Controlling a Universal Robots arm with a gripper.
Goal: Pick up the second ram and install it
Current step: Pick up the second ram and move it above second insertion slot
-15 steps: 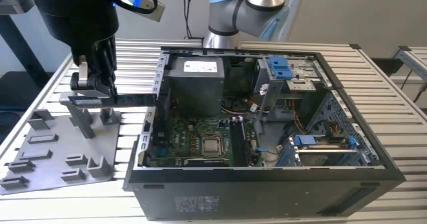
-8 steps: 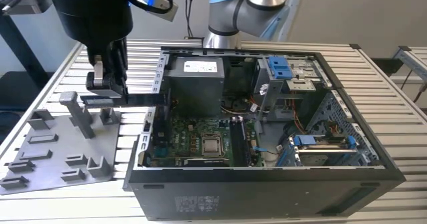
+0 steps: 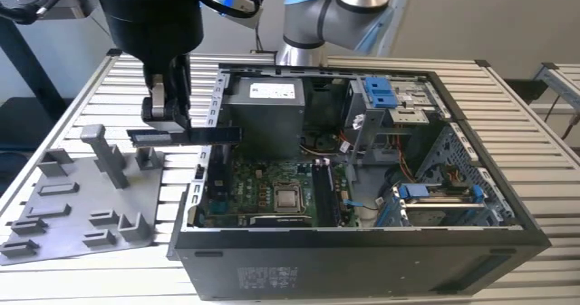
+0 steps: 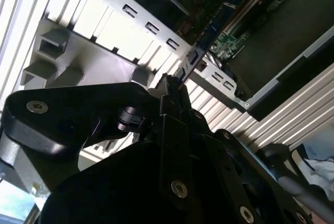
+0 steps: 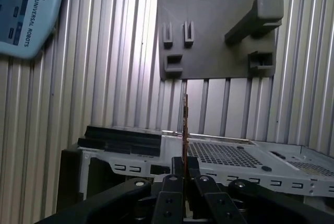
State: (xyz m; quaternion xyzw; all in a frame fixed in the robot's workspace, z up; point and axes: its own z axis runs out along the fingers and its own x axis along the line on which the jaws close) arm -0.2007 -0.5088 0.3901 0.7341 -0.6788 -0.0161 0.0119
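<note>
Outside the open black computer case (image 3: 363, 264), on the exterior view's left, lies a grey plastic fixture plate (image 3: 59, 240) with upright posts and empty cradles, probably the stand that parts are picked from.

Just above the case's wall on that side hangs the black gripper (image 3: 170, 130), its fingers clamped on the second ram (image 3: 195, 136), a thin, long, dark memory board. The board is carried level and on edge, one end outside the case and the other reaching over the interior. That attitude likely keeps its contact edge downward for a slot. The first wrist view shows it edge-on as a slim strip (image 4: 209, 33) (image 5: 186, 125) running out from the closed fingers; the second shows its face at a slant.

Further inside the case, the green motherboard (image 3: 263, 189) carries long dark memory slots (image 3: 324, 196), well apart from the board. Whether another module already sits there is too dark to tell. Blue plastic drive-bay clips (image 3: 381, 91) stand at the case's far side. The arm's upper part is cut off.
</note>
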